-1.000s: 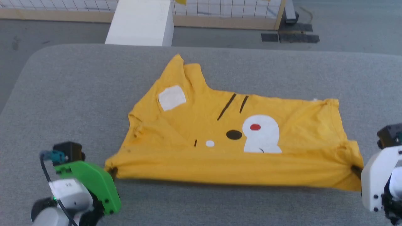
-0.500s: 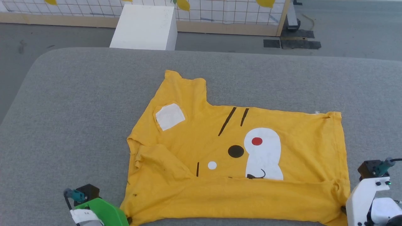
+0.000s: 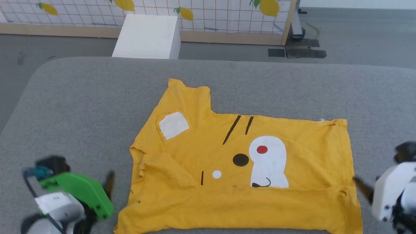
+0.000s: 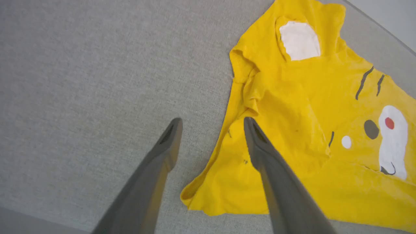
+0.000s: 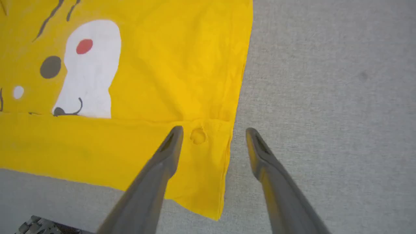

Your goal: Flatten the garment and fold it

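The garment [image 3: 240,162], a mustard-yellow T-shirt, lies printed side up on the grey table [image 3: 81,107]. A plain strip is folded over along its near edge, hiding the lower part of the print. My left gripper [image 3: 107,188] stands open just off the garment's near left corner; in the left wrist view its jaws [image 4: 212,122] are spread, one finger over the garment [image 4: 308,130] edge. My right gripper [image 3: 365,188] is open at the near right corner, its jaws [image 5: 213,131] straddling the garment [image 5: 156,74] edge, holding nothing.
A white box [image 3: 148,35] stands on the floor beyond the table's far edge. Behind it runs a grid panel with lemon prints [image 3: 211,16]. Dark plates [image 3: 297,52] lie on the floor at the far right. Bare grey table surrounds the garment on all sides.
Both grippers were shut on the garment's near corners and have now opened and let go. The garment lies slack on the table. The camera has tilted up a little.
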Controlling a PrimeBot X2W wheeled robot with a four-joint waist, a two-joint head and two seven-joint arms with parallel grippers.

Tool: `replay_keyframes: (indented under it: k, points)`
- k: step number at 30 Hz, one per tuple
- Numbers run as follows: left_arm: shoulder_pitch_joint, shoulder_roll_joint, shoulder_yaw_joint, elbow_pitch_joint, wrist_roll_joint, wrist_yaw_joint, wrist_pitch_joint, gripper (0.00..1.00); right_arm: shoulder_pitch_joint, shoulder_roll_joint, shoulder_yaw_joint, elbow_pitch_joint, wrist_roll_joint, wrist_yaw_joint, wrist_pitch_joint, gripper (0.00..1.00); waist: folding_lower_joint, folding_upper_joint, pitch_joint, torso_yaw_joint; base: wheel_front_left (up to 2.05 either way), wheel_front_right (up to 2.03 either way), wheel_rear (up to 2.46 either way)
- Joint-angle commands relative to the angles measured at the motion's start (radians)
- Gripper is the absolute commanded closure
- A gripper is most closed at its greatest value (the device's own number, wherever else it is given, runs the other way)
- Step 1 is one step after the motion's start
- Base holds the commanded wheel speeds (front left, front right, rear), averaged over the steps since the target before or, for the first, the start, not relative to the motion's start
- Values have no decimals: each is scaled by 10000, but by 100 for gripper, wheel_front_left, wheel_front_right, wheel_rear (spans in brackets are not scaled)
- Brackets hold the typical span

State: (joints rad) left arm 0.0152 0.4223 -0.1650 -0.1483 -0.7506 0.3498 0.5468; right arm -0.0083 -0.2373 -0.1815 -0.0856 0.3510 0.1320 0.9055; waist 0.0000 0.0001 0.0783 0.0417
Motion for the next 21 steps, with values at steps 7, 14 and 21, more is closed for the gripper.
replay_keyframes:
  k: [7, 14, 21]
  points:
    - [-1421, -490, 180, -109, 1051, -695, -3027, 0, -1307, 477, -982, -545, -714, -13, -1977, 0, 0, -1, 224, -105, 0, 0, 0]
    - [-3093, -1150, -343, 1334, 1738, -1604, -5284, 0, -2081, 367, -1085, -367, -860, -13, -3272, 0, 0, -1, 1084, -47, 0, 0, 0]
    - [-5614, -1727, -1049, 3485, 1771, -2540, -5456, 0, -2829, 115, -1100, -398, -757, -13, -3435, 0, 0, -1, 2423, -38, 0, 0, 0]
